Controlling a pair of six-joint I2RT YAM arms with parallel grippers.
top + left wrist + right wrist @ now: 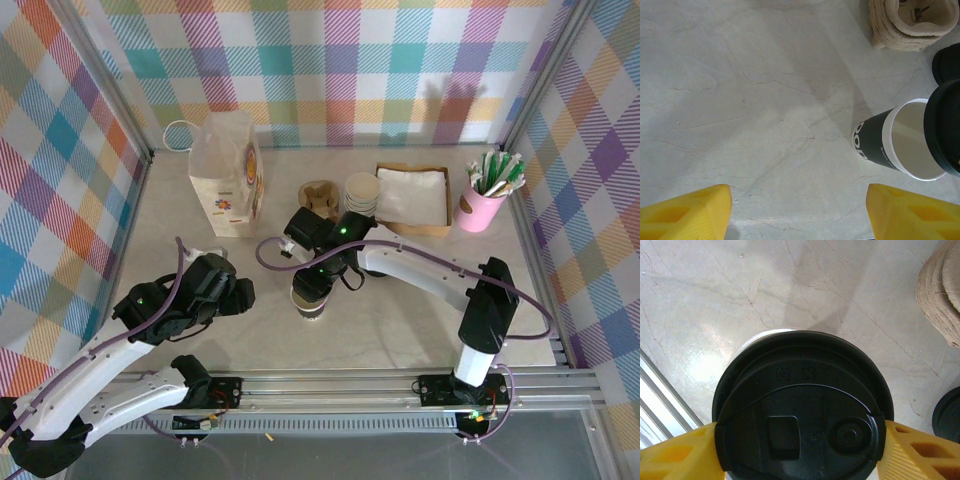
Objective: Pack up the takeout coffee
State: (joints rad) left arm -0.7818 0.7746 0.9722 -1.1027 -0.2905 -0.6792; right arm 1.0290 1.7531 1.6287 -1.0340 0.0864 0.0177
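Note:
The takeout coffee cup [875, 142], dark grey with a white rim, stands upright near the table's middle [308, 300]. Its mouth is partly uncovered in the left wrist view. A round black lid [800, 415] hangs just over the cup's rim, gripped at its edges by my right gripper [800, 437], which is shut on it [312, 278]. A sliver of the white rim [760, 337] peeks out behind the lid. My left gripper [799, 205] is open and empty, high over bare table to the left of the cup [238, 293].
A white paper bag [228, 185] stands at the back left. Behind the cup are stacked cardboard carriers [320, 195], a stack of lidless cups [362, 192], a napkin tray [413, 195] and a pink holder [482, 205]. Loose black lids [946, 62] lie beside the carriers.

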